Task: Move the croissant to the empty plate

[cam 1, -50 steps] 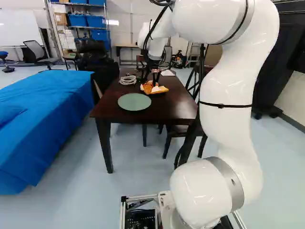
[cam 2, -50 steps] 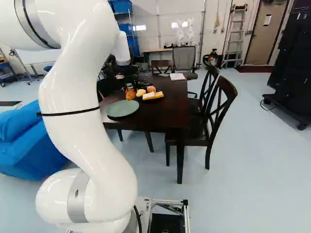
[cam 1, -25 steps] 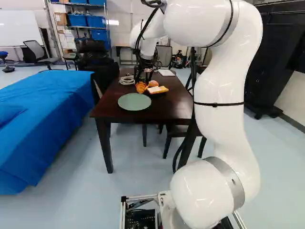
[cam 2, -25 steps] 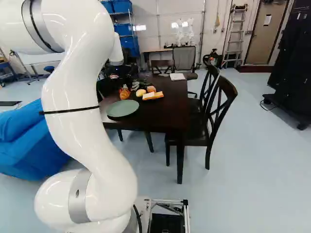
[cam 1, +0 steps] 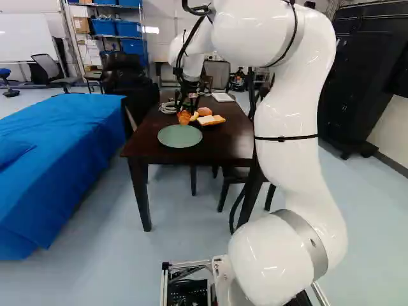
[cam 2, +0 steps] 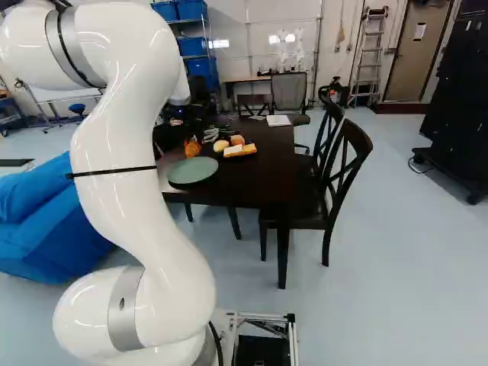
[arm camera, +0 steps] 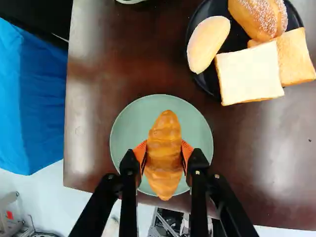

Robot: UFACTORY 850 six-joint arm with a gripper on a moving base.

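The pincer (arm camera: 163, 154) is clamped on the croissant (arm camera: 165, 131), one orange pad pressed to each flank, so the pastry is pinched across its middle and both ends jut free. That hold probably suits a soft, long shape: the squeeze falls on its narrow width. The croissant is up off the dining table (arm camera: 94, 123), with the green plate (arm camera: 129, 123) beneath the pincer as the wrist view looks down, presumably so that lowering alone can set it down. One tip appears to reach past the rim, so a small centring shift may help first. Ahead of the pincer and off to one side sits the black plate (arm camera: 206, 83), bearing an oval roll (arm camera: 208, 43), a sugar-topped bun (arm camera: 254, 19) and bread slices (arm camera: 249, 74); the lift likely serves to clear these.
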